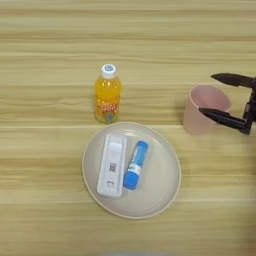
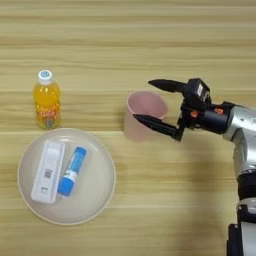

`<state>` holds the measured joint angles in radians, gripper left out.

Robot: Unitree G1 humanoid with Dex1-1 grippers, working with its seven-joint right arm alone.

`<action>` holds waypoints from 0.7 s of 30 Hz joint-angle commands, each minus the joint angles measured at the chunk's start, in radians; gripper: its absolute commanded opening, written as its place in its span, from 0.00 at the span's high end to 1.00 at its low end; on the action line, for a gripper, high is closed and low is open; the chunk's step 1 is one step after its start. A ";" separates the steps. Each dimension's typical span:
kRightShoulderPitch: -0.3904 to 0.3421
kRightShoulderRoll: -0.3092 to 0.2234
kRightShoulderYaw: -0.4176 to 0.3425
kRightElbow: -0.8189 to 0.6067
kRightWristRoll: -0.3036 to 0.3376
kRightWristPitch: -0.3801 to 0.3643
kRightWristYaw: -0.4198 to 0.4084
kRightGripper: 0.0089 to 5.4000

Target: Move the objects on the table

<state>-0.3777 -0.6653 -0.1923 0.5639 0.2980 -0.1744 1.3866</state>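
Observation:
A pink plastic cup [image 2: 144, 116] stands upright on the wood-grain table [image 2: 125, 45], right of centre. My right gripper [image 2: 142, 100] is open around it: one black finger [image 2: 167, 85] is beyond the far rim and the other [image 2: 157, 126] lies along the near side. I cannot tell whether the fingers touch the cup. A small orange juice bottle [image 1: 107, 95] with a white cap stands upright to the left, apart from the gripper. The small blue tube [image 1: 136, 165] lies on the round beige plate [image 1: 160, 192].
A white rectangular device [image 1: 111, 165] lies on the plate beside the tube. The silver forearm [image 2: 240, 125] comes in from the right edge and runs down it.

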 commanded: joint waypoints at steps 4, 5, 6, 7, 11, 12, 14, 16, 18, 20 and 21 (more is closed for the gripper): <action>-0.061 -0.046 -0.001 0.021 -0.015 -0.052 -0.034 0.01; -0.065 -0.046 -0.002 0.028 -0.016 -0.053 -0.036 0.01; -0.068 -0.046 0.000 0.037 -0.020 -0.058 -0.038 0.01; -0.070 -0.046 0.002 0.044 -0.023 -0.063 -0.039 0.01; -0.074 -0.045 0.005 0.058 -0.027 -0.075 -0.041 0.01; -0.076 -0.044 0.005 0.061 -0.026 -0.077 -0.042 0.01; -0.078 -0.043 0.006 0.064 -0.025 -0.080 -0.043 0.01; -0.082 -0.040 0.002 0.061 -0.018 -0.081 -0.042 0.01; -0.083 -0.038 -0.003 0.052 -0.009 -0.080 -0.039 0.01; -0.082 -0.035 -0.009 0.034 0.006 -0.074 -0.035 0.01; -0.082 -0.034 -0.013 0.021 0.016 -0.070 -0.032 0.01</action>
<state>-0.3849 -0.6627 -0.1704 0.6586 0.2803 -0.2343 1.3841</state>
